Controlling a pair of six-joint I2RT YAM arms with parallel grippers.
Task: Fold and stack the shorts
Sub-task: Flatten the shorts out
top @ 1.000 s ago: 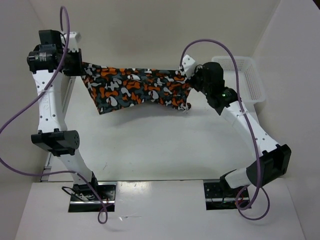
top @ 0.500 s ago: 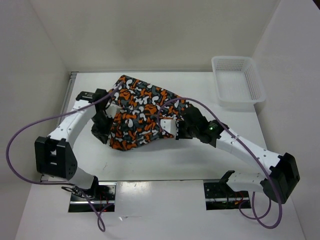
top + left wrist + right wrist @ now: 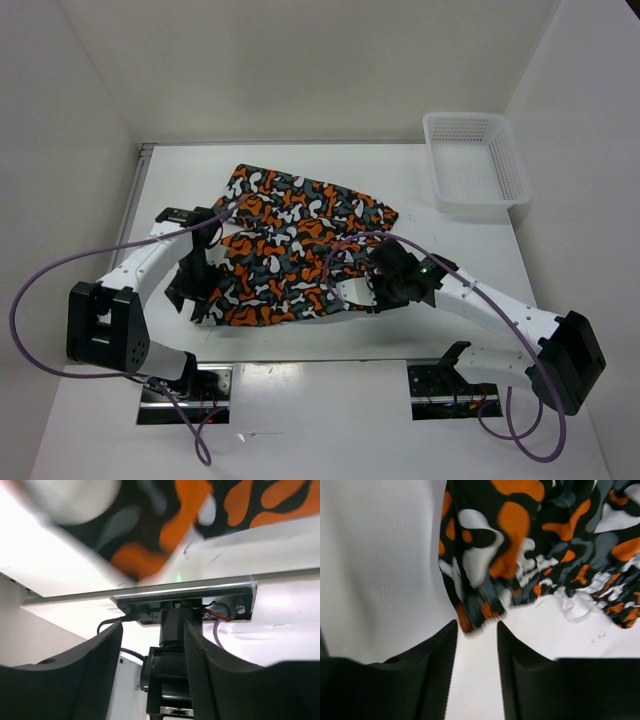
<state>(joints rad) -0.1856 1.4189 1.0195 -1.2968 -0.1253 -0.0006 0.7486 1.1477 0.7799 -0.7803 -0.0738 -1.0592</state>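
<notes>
A white tabletop [image 3: 330,165] carries everything here. On it, between the two grippers, lie the soft fabric shorts [image 3: 290,255], printed all over with blotches of orange, dark grey, white and black. They lie flat, and a second layer appears to overlap the first. One end reaches away from both grippers towards the far side of the table, and the broad near edge runs from one gripper to the other.

A white plastic mesh basket [image 3: 475,165] sits well beyond the right gripper [image 3: 352,292], at the far right corner, apart from the fabric.

The right gripper is low over the table at the right end of the shorts' near edge. Its wrist camera shows the dark fingers [image 3: 435,670] parted, with bare table in the gap. A corner of the gathered hem of the shorts [image 3: 520,525] lies just at the mouth of the right gripper [image 3: 475,627], not clamped so far as can be seen.

The left gripper [image 3: 195,295] is at the opposite, left end of that near edge. In its own view (motion-blurred) the shorts [image 3: 165,525] lie just past the fingertips. The jaws of the left gripper [image 3: 152,630] stand apart with nothing between them.
</notes>
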